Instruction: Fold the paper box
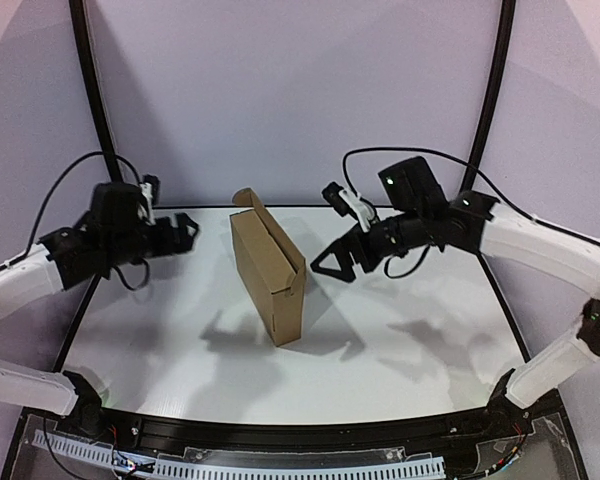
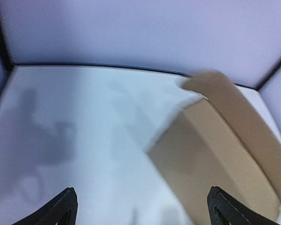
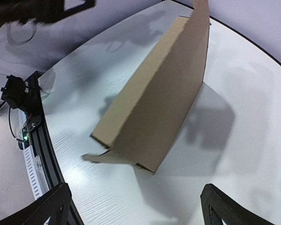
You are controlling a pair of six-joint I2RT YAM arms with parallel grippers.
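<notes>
Progress: paper box (image 1: 268,268) looks mostly folded. It forms a shallow rectangle, its long lid still open, standing on a narrow side in the middle of the worktop (image 1: 400,340), between both arms. Loose ends: end flap (image 1: 250,198) sticks up at the far end, and small tab (image 3: 96,157) pokes out at the near top corner. Both probably need tucking. Left claw (image 1: 185,232) and right claw (image 1: 330,266) both have fingers spread apart, holding nothing, clear of the box.

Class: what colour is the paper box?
The paper box is plain brown; the right wrist view shows it best.
</notes>
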